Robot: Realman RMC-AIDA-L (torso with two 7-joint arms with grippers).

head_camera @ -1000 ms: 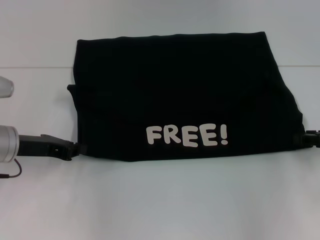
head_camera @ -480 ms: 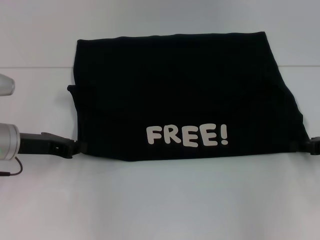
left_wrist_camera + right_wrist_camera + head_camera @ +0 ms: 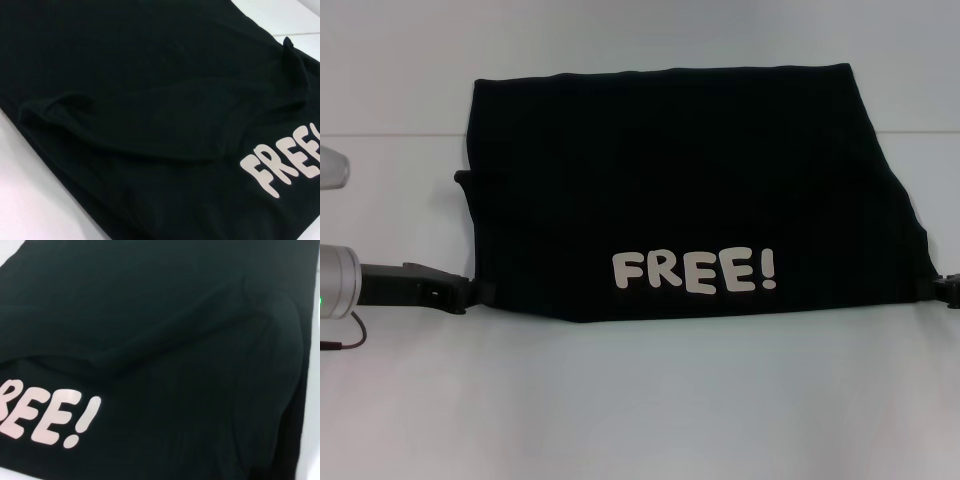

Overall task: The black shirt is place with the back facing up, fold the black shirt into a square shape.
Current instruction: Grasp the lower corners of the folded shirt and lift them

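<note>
The black shirt (image 3: 670, 190) lies folded into a wide slab on the white table (image 3: 640, 410), with its cream "FREE!" lettering (image 3: 694, 271) facing up near the front edge. My left gripper (image 3: 480, 293) is low at the shirt's front left corner, at its edge. My right gripper (image 3: 948, 290) is at the front right corner, mostly out of frame. The left wrist view shows the shirt (image 3: 140, 100) with a raised fold and part of the lettering (image 3: 282, 167). The right wrist view shows the shirt (image 3: 175, 330) and the lettering's end (image 3: 50, 420).
A small flap of cloth (image 3: 465, 178) sticks out at the shirt's left side. A thin dark cable (image 3: 345, 342) hangs by my left arm. A seam line (image 3: 390, 135) crosses the table behind. Bare white table lies in front of the shirt.
My right gripper has dropped slightly and closed further at the shirt's corner. My left gripper has hardly moved at the left edge. The shirt has stayed still.
</note>
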